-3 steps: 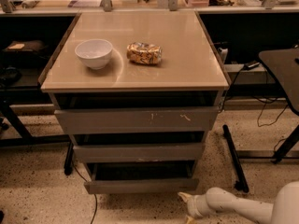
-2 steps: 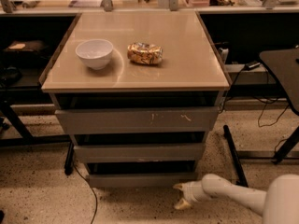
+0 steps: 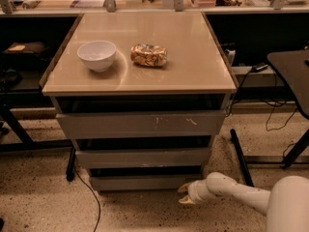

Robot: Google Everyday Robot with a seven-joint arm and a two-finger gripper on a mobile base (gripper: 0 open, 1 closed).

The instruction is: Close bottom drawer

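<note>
The bottom drawer (image 3: 145,182) is the lowest and narrowest of three grey drawers under the beige cabinet top (image 3: 193,66). Its short plain front sits slightly behind the middle drawer (image 3: 142,157) front, with a dark gap above it. My gripper (image 3: 185,194) is low above the floor, just below and in front of the drawer's right front corner. Its two tan fingers are spread apart and hold nothing. The white arm reaches in from the lower right.
The top drawer (image 3: 140,124), with pale scratches, sticks out furthest. A white bowl (image 3: 97,55) and a snack bag (image 3: 149,55) lie on the cabinet top. A black table (image 3: 292,71) and its floor leg (image 3: 240,156) stand right; a cable (image 3: 94,197) runs left.
The bottom drawer's front has slid back into the cabinet. My gripper has moved left and toward the cabinet, staying at the drawer's right front corner.
</note>
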